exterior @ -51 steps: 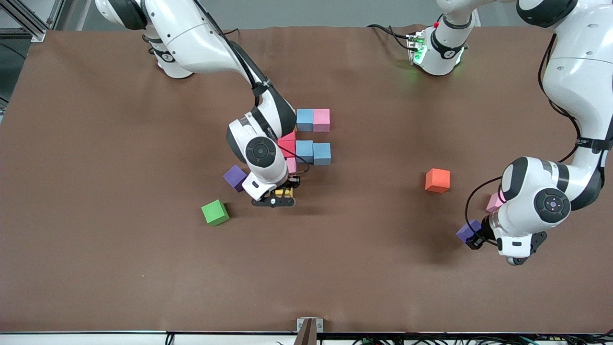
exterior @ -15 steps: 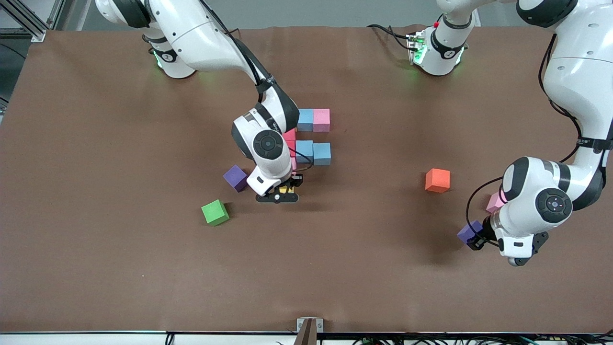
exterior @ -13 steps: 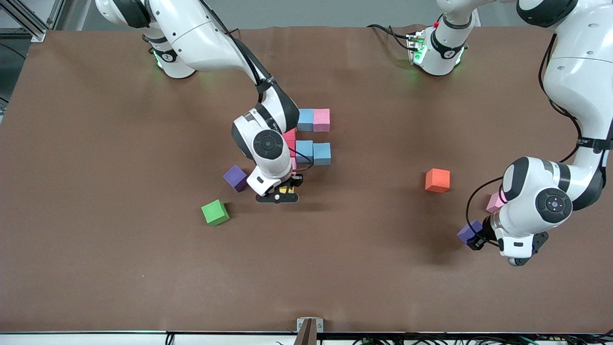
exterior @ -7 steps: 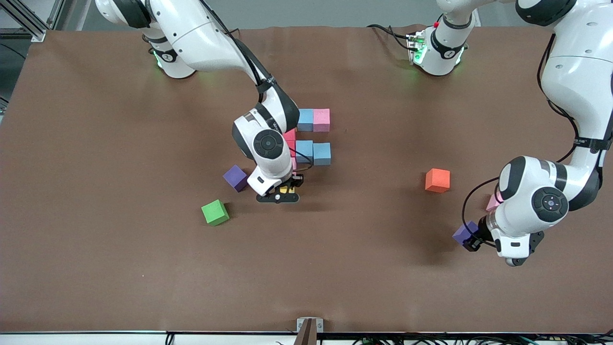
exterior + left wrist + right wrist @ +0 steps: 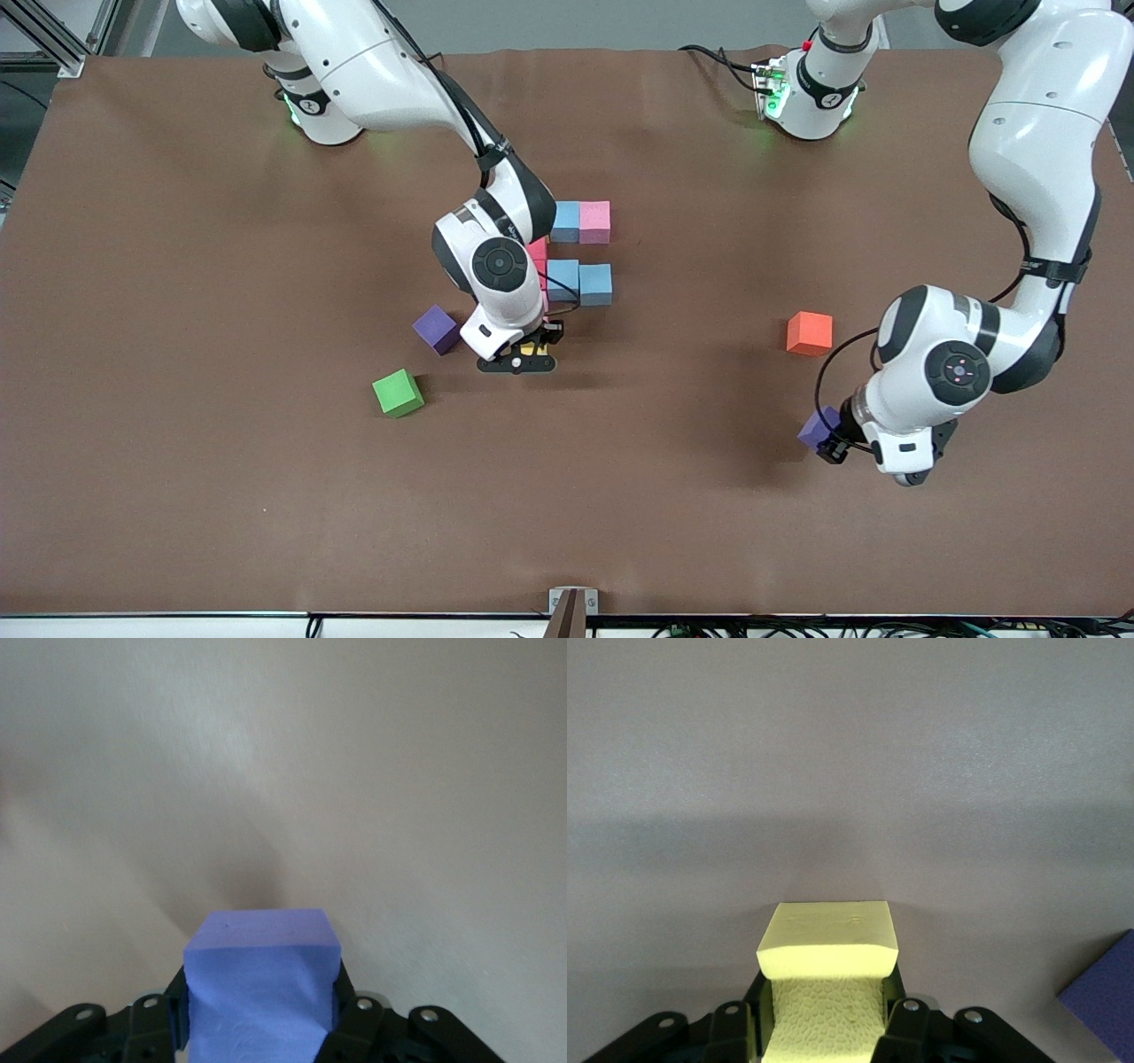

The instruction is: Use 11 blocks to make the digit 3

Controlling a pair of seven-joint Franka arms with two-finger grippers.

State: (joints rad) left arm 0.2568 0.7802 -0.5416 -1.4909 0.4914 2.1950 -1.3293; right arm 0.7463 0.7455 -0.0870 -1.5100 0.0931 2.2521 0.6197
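Two loaded arms are shown at work on a partly built digit 3 (image 5: 571, 257) near the middle of the frame. The right gripper (image 5: 516, 361) is clamped on a yellow block (image 5: 532, 350), held low at the figure's lower end, apparently so that the cube can be set as the next piece of the column; in the right wrist view the cube (image 5: 828, 974) is seen pinched between the dark fingers just above the brown desk (image 5: 177, 496). The left gripper (image 5: 831, 443), at the lower right of the frame, is closed on a purple block (image 5: 817, 428), seen filling the gap between its fingers in the left wrist view (image 5: 262, 988); it is judged to be carried clear of the desk for delivery toward the figure. A second purple block (image 5: 435, 329) lies loose just beside the right gripper, where it can be reached next. The green cube (image 5: 397, 392) and the orange cube (image 5: 810, 333) lie apart from the figure, presumably because they are not needed. Of the figure, two upper rows of light blue and pink cubes are visible, but its column is largely hidden by the right arm's wrist, so the count of placed cubes cannot be given. Whether the yellow block touches the desk cannot be told.
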